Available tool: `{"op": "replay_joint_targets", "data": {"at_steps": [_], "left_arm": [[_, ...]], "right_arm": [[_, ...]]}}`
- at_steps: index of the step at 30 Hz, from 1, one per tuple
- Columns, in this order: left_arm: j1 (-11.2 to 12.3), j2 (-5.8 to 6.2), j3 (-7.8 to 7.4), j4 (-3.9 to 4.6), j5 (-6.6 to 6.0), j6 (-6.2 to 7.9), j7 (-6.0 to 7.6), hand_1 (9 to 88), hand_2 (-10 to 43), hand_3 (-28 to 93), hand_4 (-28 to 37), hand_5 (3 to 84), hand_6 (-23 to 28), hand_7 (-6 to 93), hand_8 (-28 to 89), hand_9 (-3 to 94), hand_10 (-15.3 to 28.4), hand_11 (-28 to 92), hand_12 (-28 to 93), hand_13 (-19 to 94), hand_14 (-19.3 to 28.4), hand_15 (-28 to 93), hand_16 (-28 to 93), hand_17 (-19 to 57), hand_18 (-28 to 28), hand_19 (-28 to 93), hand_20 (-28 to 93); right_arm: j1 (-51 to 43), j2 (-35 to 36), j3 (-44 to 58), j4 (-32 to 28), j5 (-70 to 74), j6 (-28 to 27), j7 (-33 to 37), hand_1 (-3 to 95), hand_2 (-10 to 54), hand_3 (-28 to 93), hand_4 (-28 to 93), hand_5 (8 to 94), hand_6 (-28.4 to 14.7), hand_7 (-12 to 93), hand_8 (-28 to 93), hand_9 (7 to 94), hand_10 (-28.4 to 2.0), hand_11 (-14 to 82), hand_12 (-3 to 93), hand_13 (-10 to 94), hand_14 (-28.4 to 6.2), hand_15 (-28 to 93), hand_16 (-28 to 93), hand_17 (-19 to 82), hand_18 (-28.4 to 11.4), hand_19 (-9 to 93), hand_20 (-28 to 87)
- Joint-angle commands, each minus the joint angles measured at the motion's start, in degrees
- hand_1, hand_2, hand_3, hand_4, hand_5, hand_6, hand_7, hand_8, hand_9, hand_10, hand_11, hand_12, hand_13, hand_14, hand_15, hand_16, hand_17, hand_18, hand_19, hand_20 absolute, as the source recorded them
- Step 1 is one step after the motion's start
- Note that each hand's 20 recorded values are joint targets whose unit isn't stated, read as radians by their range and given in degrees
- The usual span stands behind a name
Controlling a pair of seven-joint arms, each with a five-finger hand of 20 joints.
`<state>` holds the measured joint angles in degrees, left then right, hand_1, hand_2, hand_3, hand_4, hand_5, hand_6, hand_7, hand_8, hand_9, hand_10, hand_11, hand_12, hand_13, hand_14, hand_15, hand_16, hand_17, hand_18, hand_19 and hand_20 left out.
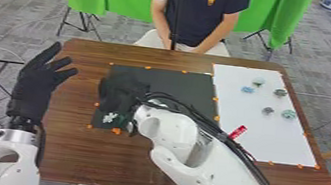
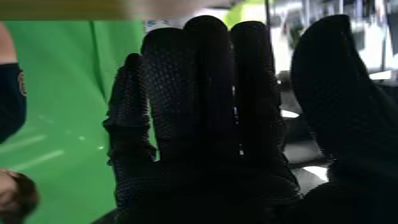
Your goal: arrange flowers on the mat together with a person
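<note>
In the head view my right hand [image 1: 125,92] is over the left part of the black mat [image 1: 185,85], its arm reaching in from the lower right. A white flower [image 1: 110,118] lies on the mat's lower left, just below that hand. Several flowers rest on the white sheet [image 1: 273,138], among them a light blue one [image 1: 248,90] and a pale green one [image 1: 288,114]. My left hand [image 1: 36,83] is held at the table's left side, fingers straight. In the right wrist view my right hand [image 2: 209,125] has straight fingers and holds nothing.
Orange markers line the mat and sheet. A red tag [image 1: 238,132] shows beside the right arm's cables. Brown tabletop [image 1: 92,157] extends along the near side. Behind the far edge hangs a green cloth [image 1: 274,15].
</note>
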<state>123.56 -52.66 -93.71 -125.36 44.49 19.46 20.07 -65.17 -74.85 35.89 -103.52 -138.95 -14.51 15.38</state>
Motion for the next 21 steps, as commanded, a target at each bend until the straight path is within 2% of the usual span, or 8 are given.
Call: {"op": "replay_joint_targets", "data": {"at_steps": [1, 2, 4, 6, 9, 11, 13, 21], "left_arm": [[4.2, -0.1, -0.99, -0.59, -1.49, 3.06, 1.71, 25.3, 3.7, 82, -23.5, 33.6, 4.0, 13.4, -10, 34.6, 16.4, 22, 10, 27, 25.0, 45, -6, -9.2, 23.0, 47, 15], [4.4, -0.17, -1.06, -0.54, -1.1, 3.07, 1.62, 25.3, 3.8, 82, -23.6, 33.6, 4.1, 13.3, -10, 34.6, 16.4, 22, 10, 27, 25.0, 45, -6, -9.2, 23.0, 47, 15], [4.9, -0.07, -0.83, -0.7, -2.23, 3.16, 2.41, 25.2, 3.8, 82, -23.5, 33.8, 4.1, 13.3, -10, 34.6, 16.4, 22, 10, 27, 25.0, 45, -6, -9.2, 23.1, 47, 15], [5.5, 0.3, -1.01, -0.92, -1.88, 3.5, 2.53, 25.2, 3.8, 82, -23.5, 33.9, 4.1, 13.2, -10, 34.7, 16.5, 22, 10, 27, 25.0, 45, -6, -9.2, 23.0, 47, 15], [6.0, 0.54, -0.97, -0.95, -2.39, 3.47, 3.03, 25.2, 3.7, 82, -23.5, 34.3, 4.1, 13.1, -10, 34.8, 16.6, 22, 10, 27, 25.0, 45, -6, -9.2, 23.0, 47, 15], [6.1, 0.87, -0.59, -0.52, -2.86, 4.17, 3.59, 25.1, 3.7, 82, -23.5, 34.5, 4.2, 13.1, -10, 34.9, 16.6, 22, 10, 27, 25.0, 45, -6, -9.2, 23.0, 47, 15], [6.8, 0.6, -0.77, -0.71, -3.37, 4.24, 3.75, 25.0, 3.6, 82, -23.5, 34.6, 4.2, 12.9, -10, 35.1, 16.6, 22, 10, 27, 25.0, 45, -6, -9.2, 23.0, 47, 15], [8.4, 0.61, -0.74, -0.48, -3.38, 4.15, 4.93, 25.0, 3.9, 82, -24.0, 37.0, 2.8, 11.6, -10, 38.5, 15.7, 20, 9, 27, 24.9, 45, -6, -9.2, 22.9, 46, 15]], "right_arm": [[-4.6, 4.8, 13.8, -7.3, 19.7, 0.8, 5.1, 36.8, -9.5, 70, -28, 66.2, 2.9, 18, -14, 67.7, -12.8, 40.3, 19.0, 63, -11.1, 63, 16, 20, -21.2, 74, 30], [-5.8, 5.6, 16.1, -8.1, 24.0, 2.5, 6.2, 35.6, -8.8, 70, -27, 66.1, 2.7, 18, -14, 67.5, -12.9, 38.6, 18.5, 62, -11.4, 62, 16, 19, -21.2, 72, 29], [-9.4, 7.6, 22.4, -10.3, 35.5, 5.6, 8.2, 33.3, -6.6, 71, -27, 65.8, 2.4, 18, -14, 67.1, -13.5, 34.8, 17.6, 62, -11.9, 60, 15, 18, -21.3, 70, 26], [-12.5, 8.5, 28.2, -11.6, 46.6, 6.5, 9.2, 32.0, -5.2, 72, -26, 63.9, 2.0, 18, -14, 65.4, -13.7, 31.6, 17.0, 59, -12.7, 58, 14, 16, -21.2, 67, 24], [-20.1, 11.1, 37.9, -12.6, 66.2, 10.5, 6.5, 29.5, -1.9, 74, -26, 58.6, 2.3, 19, -14, 60.6, -13.7, 27.6, 16.1, 54, -13.5, 54, 12, 13, -21.3, 62, 21], [-24.8, 13.1, 42.0, -13.1, 70.6, 12.2, 3.7, 28.5, -0.7, 74, -27, 56.8, 2.5, 19, -14, 58.4, -14.5, 25.9, 15.6, 51, -14.1, 52, 12, 11, -22.3, 60, 20], [-29.3, 13.7, 46.2, -13.9, 75.1, 12.3, 2.1, 26.7, 0.7, 75, -27, 55.3, 2.5, 19, -14, 56.5, -15.4, 23.4, 15.1, 48, -15.0, 49, 11, 9, -22.8, 59, 19], [-44.6, 11.0, 56.5, -16.8, 85.4, 16.9, -3.4, 16.2, 11.8, 75, -28, 43.5, 2.7, 15, -13, 45.9, -15.0, 9.8, 13.0, 38, -18.5, 30, 12, 6, -22.2, 52, 17]]}}
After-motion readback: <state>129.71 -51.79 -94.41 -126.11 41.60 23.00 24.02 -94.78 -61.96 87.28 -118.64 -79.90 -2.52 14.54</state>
